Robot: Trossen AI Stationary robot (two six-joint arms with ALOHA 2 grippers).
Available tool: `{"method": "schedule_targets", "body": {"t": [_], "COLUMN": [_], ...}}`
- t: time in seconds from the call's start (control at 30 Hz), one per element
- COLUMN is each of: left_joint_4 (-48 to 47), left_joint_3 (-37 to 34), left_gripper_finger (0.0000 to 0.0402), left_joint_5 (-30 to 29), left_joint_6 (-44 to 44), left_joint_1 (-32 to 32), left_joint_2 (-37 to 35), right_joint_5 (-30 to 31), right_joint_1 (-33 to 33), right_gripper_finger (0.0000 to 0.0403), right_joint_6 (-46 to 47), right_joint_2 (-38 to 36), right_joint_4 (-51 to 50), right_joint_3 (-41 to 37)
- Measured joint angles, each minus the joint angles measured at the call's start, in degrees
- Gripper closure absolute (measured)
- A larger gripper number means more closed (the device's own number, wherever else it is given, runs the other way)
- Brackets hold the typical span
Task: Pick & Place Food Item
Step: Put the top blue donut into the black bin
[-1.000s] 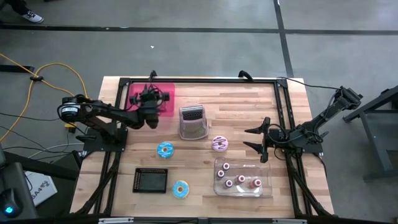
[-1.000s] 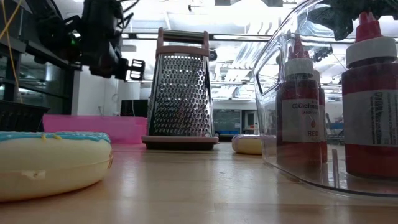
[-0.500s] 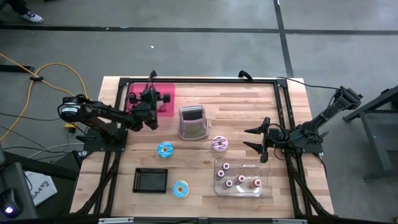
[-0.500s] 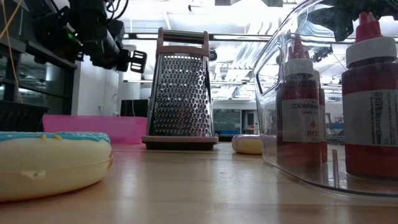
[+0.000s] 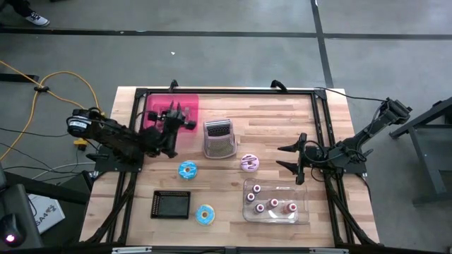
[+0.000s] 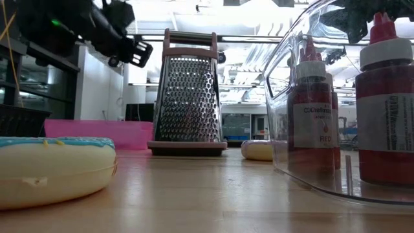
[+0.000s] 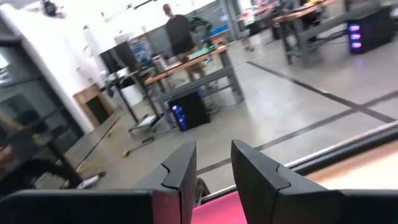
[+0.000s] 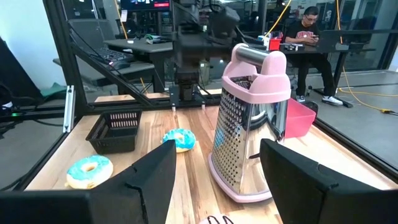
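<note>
The left gripper (image 5: 182,117) is hovering over the pink tray (image 5: 157,106) at the bench's far left corner, its fingers (image 7: 183,171) parted narrowly, grasping nothing. The nearest blue-iced doughnut (image 5: 187,169) is lying on the bench, apart from them, toward the near edge. The right gripper (image 5: 289,156) is waiting spread wide, empty, high above the bench, to the right of the pink-iced doughnut (image 5: 250,163).

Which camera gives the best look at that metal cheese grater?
The low view: the grater stands whole, side-on, against the room. The right wrist view shows it close too, partly behind a finger. The high view shows only its top. The left wrist view misses it.
</note>
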Motion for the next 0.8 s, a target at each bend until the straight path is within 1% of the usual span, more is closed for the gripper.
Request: {"method": "schedule_targets", "body": {"t": [0.07, 0.3, 0.47, 0.6, 0.8], "left_joint_4": [2.9, 2.8, 2.9, 2.8, 2.8], "left_joint_3": [0.0, 0.0, 0.0, 0.0, 0.0], "left_gripper_finger": [0.0306, 0.0306, 0.0306, 0.0306, 0.0306], "left_joint_5": [0.0, 0.0, 0.0, 0.0, 0.2], "left_joint_6": [4.3, 5.0, 5.6, 5.6, 2.9], "left_joint_1": [-2.0, -7.4, -11.8, -16.8, -26.4], "left_joint_2": [-0.6, -5.7, -7.5, -7.8, -7.8], "right_joint_5": [0.0, 0.0, 0.0, 0.0, 0.0], "right_joint_1": [0.0, 0.0, 0.0, 0.0, 0.0], "right_gripper_finger": [0.0183, 0.0183, 0.0183, 0.0183, 0.0183], "right_joint_6": [0.0, 0.0, 0.0, 0.0, 0.0], "right_joint_2": [0.0, 0.0, 0.0, 0.0, 0.0], "right_joint_4": [-0.1, -0.2, -0.2, -0.3, -0.3], "right_joint_3": [0.0, 0.0, 0.0, 0.0, 0.0]}}
